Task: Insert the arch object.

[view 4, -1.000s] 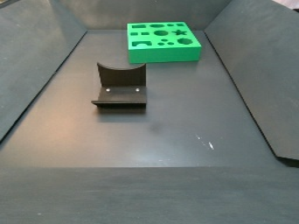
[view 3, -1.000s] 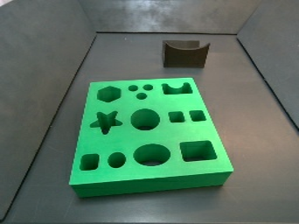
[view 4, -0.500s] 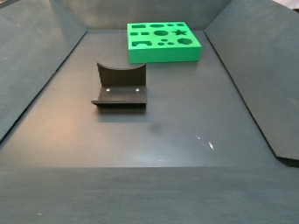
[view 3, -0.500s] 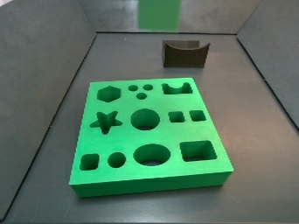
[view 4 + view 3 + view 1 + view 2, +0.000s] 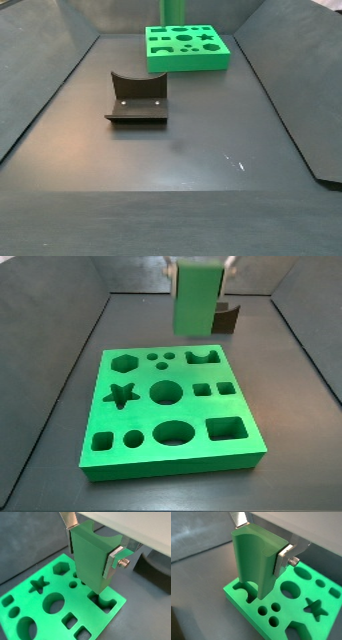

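Hanging over the holed board (image 5: pixel 47 607), near its arch-shaped cutout (image 5: pixel 103 603): gripper (image 5: pixel 90 542), jaws clamped on the arch object (image 5: pixel 90 559), upright and clear of the board. Seemingly carrying out the approach; next, probably lining up with that cutout and lowering straight.

Green holed board (image 5: pixel 187 48) sits at counter's (image 5: pixel 174 170) far edge. Arch object (image 5: pixel 174 12) hangs upright over its near left part. Fixture (image 5: pixel 138 98) mid-counter, left. End effector out of frame.
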### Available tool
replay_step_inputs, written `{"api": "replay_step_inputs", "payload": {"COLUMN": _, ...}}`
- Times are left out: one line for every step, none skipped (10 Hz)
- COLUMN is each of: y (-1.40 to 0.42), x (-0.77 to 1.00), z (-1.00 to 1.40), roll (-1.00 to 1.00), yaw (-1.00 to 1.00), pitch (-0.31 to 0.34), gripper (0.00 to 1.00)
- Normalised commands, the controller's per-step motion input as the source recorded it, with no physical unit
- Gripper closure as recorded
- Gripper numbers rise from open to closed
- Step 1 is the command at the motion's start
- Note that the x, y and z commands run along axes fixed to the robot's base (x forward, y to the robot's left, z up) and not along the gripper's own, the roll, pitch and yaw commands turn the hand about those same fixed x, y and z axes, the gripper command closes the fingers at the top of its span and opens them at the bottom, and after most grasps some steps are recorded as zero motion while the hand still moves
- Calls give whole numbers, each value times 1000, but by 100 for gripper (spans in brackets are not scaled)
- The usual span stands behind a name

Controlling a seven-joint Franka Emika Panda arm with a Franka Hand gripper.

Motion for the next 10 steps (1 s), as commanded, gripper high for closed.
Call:
{"api": "replay_step_inputs", "payload": {"y": 9, "x": 60, "z": -1000, "roll": -24, "yaw": -66, "pitch": -51, "gripper": 100}}
{"api": "replay_step_inputs", "payload": {"y": 31, "x": 171, "z": -1000, "roll": 0, "yaw": -26, "pitch": -20, "gripper": 100}}
{"api": "replay_step_inputs", "payload": {"y": 0, "x": 94, "z": -983, "roll": 23, "yaw": -23, "pitch": 0, "gripper": 100}}
{"api": "replay_step_inputs", "payload": {"y": 0, "x": 343, "z": -726, "roll": 184, "yaw": -51, "pitch": 80, "gripper": 100}}
{"api": "replay_step_inputs", "payload": {"y": 0, "x": 486, "z": -589, "roll": 283, "yaw": -91, "pitch": 154, "gripper": 100}}
{"api": "replay_step_inputs", "payload": {"y": 0, "x": 583, "z": -563, "roll": 270, "yaw": -180, "pitch": 199, "gripper": 100}}
{"api": "replay_step_inputs", "payload": {"y": 0, "x": 477, "z": -620, "roll": 240, "yaw": -151, "pitch": 129, "gripper": 100}}
{"api": "replay_step_inputs", "payload": {"y": 0, "x": 200, "z": -731, "roll": 156, "yaw": -100, "pitch": 0, "gripper": 100}}
{"api": "replay_step_inputs", "payload": {"y": 0, "x": 0, "z": -846, "roll": 0, "yaw": 0, "pitch": -110, "gripper": 100}}
{"api": "replay_step_inputs", "payload": {"y": 0, "x": 0, "z": -883, "roll": -36, "yaw": 0, "pitch": -117, "gripper": 100}}
